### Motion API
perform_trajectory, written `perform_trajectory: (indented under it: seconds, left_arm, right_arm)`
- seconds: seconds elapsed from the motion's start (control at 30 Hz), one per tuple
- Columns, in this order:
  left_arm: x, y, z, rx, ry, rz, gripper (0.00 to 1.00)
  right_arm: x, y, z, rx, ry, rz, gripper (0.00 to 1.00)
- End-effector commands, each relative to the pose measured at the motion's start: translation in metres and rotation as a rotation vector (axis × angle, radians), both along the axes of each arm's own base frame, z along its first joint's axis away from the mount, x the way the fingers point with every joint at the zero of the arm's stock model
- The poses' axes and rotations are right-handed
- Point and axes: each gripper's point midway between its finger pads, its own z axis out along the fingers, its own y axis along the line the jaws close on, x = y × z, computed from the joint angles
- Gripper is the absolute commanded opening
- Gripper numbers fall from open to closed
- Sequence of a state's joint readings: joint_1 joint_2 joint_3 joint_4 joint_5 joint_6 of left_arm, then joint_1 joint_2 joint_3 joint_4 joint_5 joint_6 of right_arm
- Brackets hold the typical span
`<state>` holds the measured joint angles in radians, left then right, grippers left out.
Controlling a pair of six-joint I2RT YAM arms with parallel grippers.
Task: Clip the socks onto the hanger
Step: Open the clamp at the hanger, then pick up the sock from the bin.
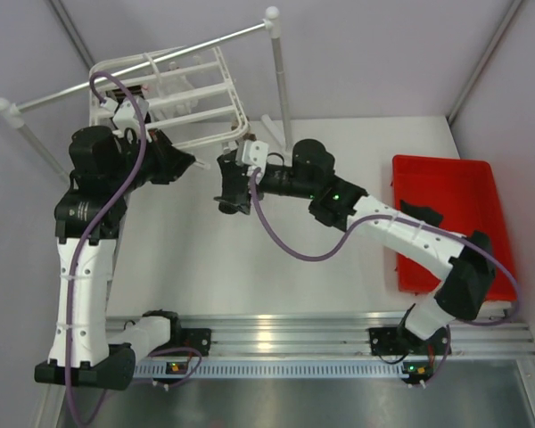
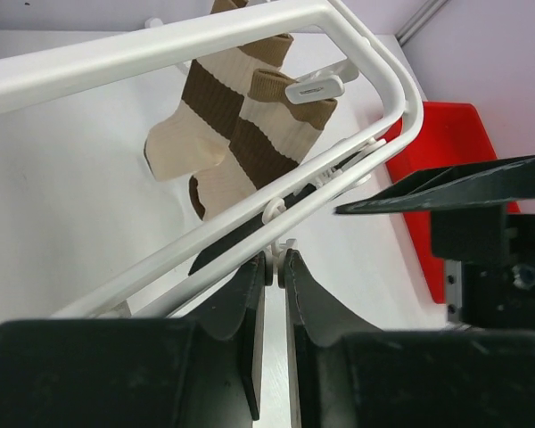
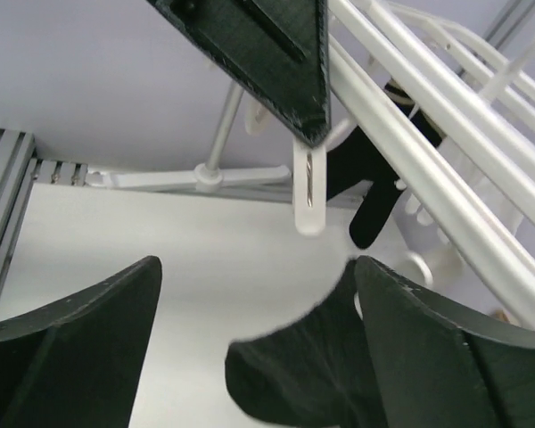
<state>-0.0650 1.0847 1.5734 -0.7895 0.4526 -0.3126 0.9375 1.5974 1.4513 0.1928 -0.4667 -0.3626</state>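
Note:
The white hanger [image 1: 174, 94] hangs at the back left from a rail. A cream and brown sock [image 2: 241, 134] hangs from one of its clips [image 2: 314, 89]. My left gripper [image 1: 193, 163] is shut on a small white clip [image 2: 281, 252] under the frame's front bar; that clip also shows in the right wrist view [image 3: 309, 192]. My right gripper [image 3: 257, 267] is just right of it with jaws wide open. A black sock [image 3: 312, 374] lies against the inside of its right finger [image 3: 446, 339]. More black fabric [image 3: 374, 183] hangs behind the frame.
A grey metal rail [image 1: 143, 64] with white ball ends and its upright post [image 1: 279, 85] stand around the hanger. A red tray [image 1: 446, 178] at the right holds a dark piece of fabric [image 1: 422, 212].

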Motion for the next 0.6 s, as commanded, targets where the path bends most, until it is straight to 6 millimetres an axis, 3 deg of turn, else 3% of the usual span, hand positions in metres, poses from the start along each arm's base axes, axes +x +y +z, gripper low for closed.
perform_trajectory:
  seconds: [0.0, 0.07, 0.1, 0.17, 0.2, 0.27, 0.3, 0.33, 0.37, 0.4, 0.47, 0.5, 0.57]
  left_arm:
    - [0.006, -0.002, 0.011, -0.015, -0.059, -0.009, 0.0]
    - [0.005, -0.002, 0.011, -0.015, -0.062, -0.009, 0.0]
    - [0.006, -0.002, 0.009, -0.014, -0.058, -0.009, 0.0]
    - [0.006, -0.001, 0.01, -0.014, -0.066, -0.008, 0.0]
    - [0.006, -0.002, 0.01, -0.014, -0.066, -0.009, 0.0]
    - [0.006, -0.003, 0.011, -0.021, -0.067, -0.012, 0.0]
    - [0.007, -0.003, 0.011, -0.022, -0.068, -0.014, 0.0]
    - [0.007, -0.003, 0.012, -0.024, -0.071, -0.015, 0.0]
    - [0.007, -0.003, 0.012, -0.025, -0.071, -0.016, 0.0]
    - [0.007, -0.003, 0.012, -0.026, -0.071, -0.016, 0.0]
    - [0.007, -0.004, 0.013, -0.028, -0.071, -0.022, 0.0]
    - [0.008, -0.004, 0.012, -0.029, -0.071, -0.02, 0.0]
    - [0.008, -0.005, 0.013, -0.031, -0.07, -0.026, 0.0]
  right_arm:
    - [0.001, -0.054, 0.008, -0.043, 0.06, -0.055, 0.91]
    - [0.002, -0.074, -0.001, -0.07, 0.135, -0.077, 0.99]
    - [0.01, -0.099, -0.01, -0.097, 0.182, -0.118, 1.0]
    - [0.014, -0.124, -0.023, -0.117, 0.271, -0.148, 1.0]
    - [0.028, -0.153, -0.023, -0.116, 0.301, -0.218, 1.0]
    - [0.037, -0.182, -0.028, -0.113, 0.358, -0.273, 1.0]
    - [0.053, -0.219, -0.032, -0.108, 0.392, -0.367, 0.99]
    - [0.053, -0.236, -0.042, -0.132, 0.43, -0.379, 0.98]
    - [0.06, -0.252, -0.038, -0.119, 0.413, -0.41, 0.98]
    - [0.072, -0.294, -0.048, -0.124, 0.463, -0.512, 0.96]
    - [0.071, -0.332, -0.065, -0.169, 0.51, -0.563, 0.91]
    - [0.082, -0.376, -0.075, -0.165, 0.549, -0.673, 0.88]
    - [0.085, -0.414, -0.094, -0.251, 0.534, -0.731, 0.83]
